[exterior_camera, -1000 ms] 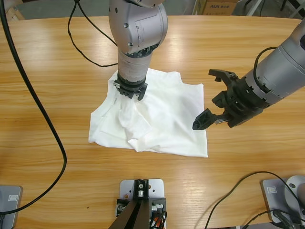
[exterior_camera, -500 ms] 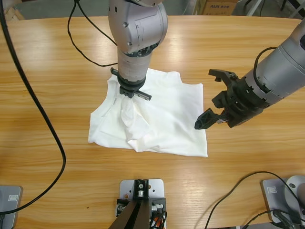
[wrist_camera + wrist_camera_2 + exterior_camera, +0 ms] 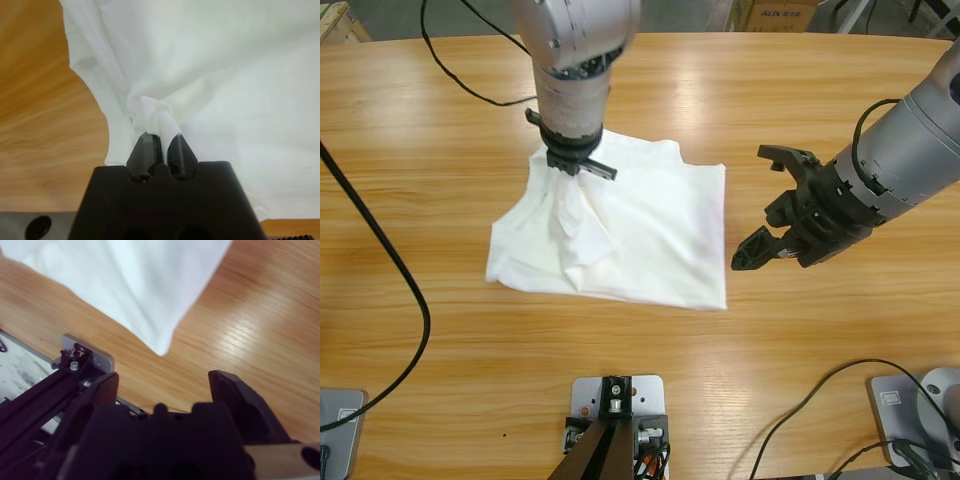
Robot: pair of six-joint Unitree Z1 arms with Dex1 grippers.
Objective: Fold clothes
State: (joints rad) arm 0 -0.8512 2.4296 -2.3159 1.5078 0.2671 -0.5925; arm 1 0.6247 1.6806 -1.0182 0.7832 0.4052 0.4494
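White T-shirt [image 3: 650, 235] lies crumpled near the middle of the wooden table [image 3: 440, 400], its lower edge flat on the wood and its upper left part pulled up into a peak of gathered folds. At that peak the left gripper [image 3: 572, 165] comes straight down from above, its jaws clamped together on a pinch of the shirt's cloth; the left wrist view shows the bunched white fabric squeezed between the two black tips, with bare wood showing past the shirt's edge. To the right of the shirt, apart from it, the right gripper [image 3: 767, 205] hangs above the table with its jaws spread wide and nothing between them. In the right wrist view the shirt's corner lies ahead of those jaws. A black cable [image 3: 380, 250] curves across the table left of the shirt.
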